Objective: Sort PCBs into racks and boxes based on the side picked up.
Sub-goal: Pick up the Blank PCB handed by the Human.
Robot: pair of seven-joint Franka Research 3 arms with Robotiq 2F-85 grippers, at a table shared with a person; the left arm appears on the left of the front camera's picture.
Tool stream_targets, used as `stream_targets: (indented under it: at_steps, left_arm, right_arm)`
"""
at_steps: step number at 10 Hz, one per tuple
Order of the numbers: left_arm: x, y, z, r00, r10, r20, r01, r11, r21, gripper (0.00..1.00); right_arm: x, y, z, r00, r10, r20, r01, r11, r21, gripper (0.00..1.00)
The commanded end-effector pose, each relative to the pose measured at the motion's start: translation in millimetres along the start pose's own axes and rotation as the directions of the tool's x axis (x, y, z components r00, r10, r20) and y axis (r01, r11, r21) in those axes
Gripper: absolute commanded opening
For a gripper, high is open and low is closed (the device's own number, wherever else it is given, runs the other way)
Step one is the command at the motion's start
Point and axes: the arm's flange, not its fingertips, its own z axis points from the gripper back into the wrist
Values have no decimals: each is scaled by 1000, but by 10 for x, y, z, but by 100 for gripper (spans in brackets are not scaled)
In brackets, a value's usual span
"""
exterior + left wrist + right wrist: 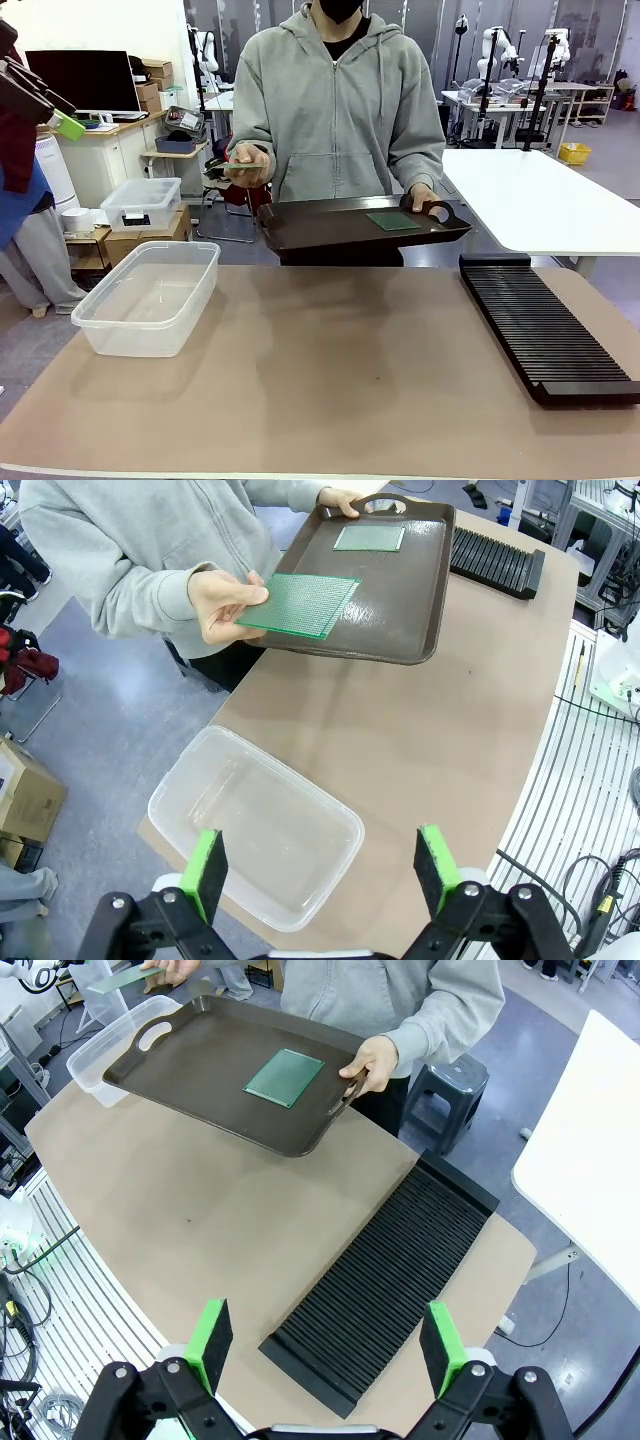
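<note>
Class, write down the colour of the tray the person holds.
Dark brown tray, clearest in the right wrist view.

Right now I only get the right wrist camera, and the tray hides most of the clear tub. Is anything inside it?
Observer: No, the tub is empty.
Operator: Where's the robot's other hand?
Observer: The left hand is open, pointing down at that tub.
Operator: Any other boxes around?
Observer: A smaller lidded box sits off the table, beyond the tub.
</note>
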Motion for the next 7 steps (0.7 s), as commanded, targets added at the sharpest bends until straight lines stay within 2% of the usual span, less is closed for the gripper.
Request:
stream_targets:
  at_steps: [1, 7]
  left_arm:
    - [-15, 0, -5, 1000, -5, -3, 5, 1000, -8, 100]
    - [-15, 0, -5, 1000, -5, -3, 5, 1000, -8, 100]
  right_arm:
    - [-5, 27, -12, 1000, -4, 3, 4, 1000, -2, 100]
    - [-5, 27, -12, 1000, -4, 3, 4, 1000, -2, 100]
